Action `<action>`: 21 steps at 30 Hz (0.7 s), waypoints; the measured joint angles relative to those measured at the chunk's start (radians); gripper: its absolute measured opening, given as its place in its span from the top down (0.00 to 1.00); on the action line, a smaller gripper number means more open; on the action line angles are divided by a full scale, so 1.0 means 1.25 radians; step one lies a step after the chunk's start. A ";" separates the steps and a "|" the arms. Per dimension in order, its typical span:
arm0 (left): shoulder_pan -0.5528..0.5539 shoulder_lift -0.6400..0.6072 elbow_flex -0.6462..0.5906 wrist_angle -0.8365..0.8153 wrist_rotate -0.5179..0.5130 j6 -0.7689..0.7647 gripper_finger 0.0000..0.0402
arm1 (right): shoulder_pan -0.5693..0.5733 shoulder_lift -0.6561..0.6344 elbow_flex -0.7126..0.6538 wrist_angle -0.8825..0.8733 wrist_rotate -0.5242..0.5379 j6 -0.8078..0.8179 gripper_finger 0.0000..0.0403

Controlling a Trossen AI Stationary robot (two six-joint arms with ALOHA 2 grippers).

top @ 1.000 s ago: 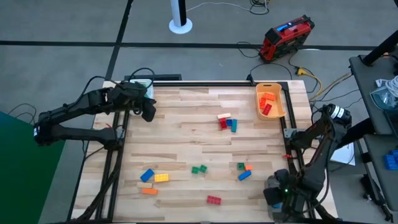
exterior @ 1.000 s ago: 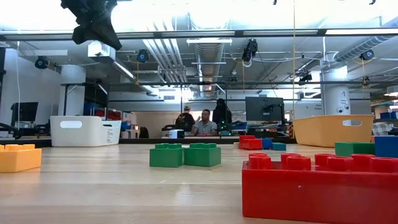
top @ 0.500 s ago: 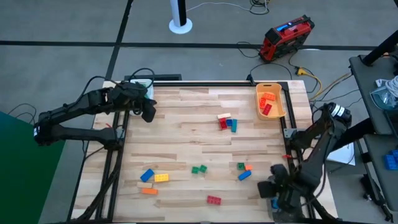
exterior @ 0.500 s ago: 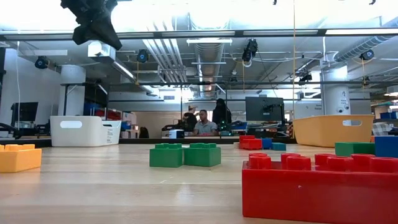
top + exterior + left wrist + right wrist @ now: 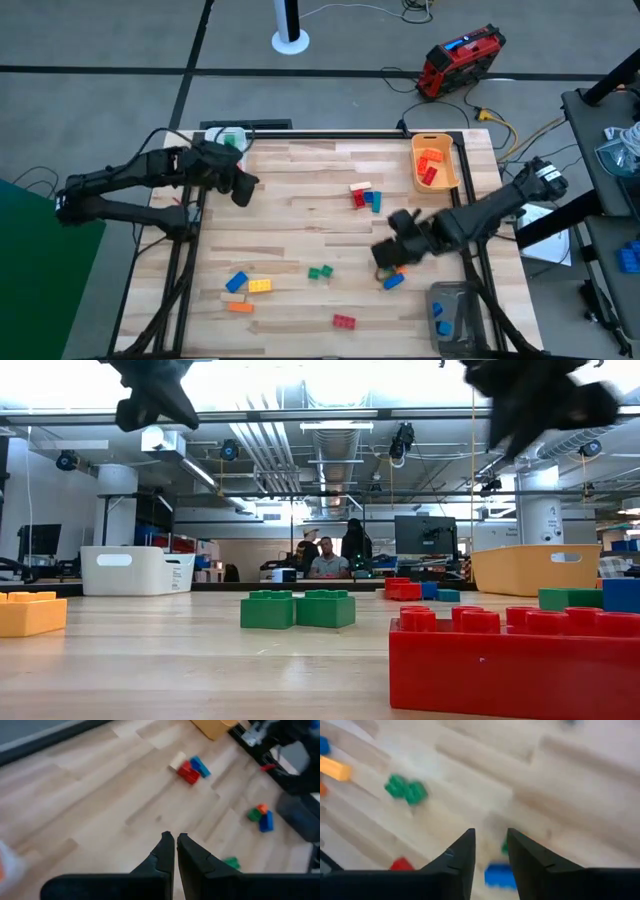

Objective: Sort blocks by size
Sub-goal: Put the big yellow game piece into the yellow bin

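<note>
Meanwhile, at the table's left, the left gripper [image 5: 240,188] hangs above bare wood near the far-left corner, its fingers [image 5: 164,851] pressed nearly together and holding nothing. Loose blocks lie scattered: a blue and yellow pair [image 5: 247,283] near the front left, a green block [image 5: 320,271] at centre front, a red block [image 5: 344,321] nearest the front edge, and a red-and-blue cluster [image 5: 365,196] mid-table. To the right, the right gripper [image 5: 392,250], fingers [image 5: 457,857] parted and empty, is poised over a small group of green, orange and blue blocks [image 5: 392,274]. The step in hand appears to be a reach for one of these; the next move calls for descending squarely over one brick. A second ago this arm was folded over the grey bin [image 5: 456,312] at the front right corner. The orange bin [image 5: 434,163] holds red and orange pieces.
</note>
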 joint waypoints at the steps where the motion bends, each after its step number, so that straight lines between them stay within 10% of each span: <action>1: -0.017 0.006 0.000 0.004 0.000 -0.014 1.00 | -0.026 -0.003 0.000 0.016 -0.001 -0.038 0.77; 21: -0.433 0.167 0.000 0.042 0.090 -0.074 1.00 | -0.216 -0.043 0.009 0.199 -0.027 -0.405 0.97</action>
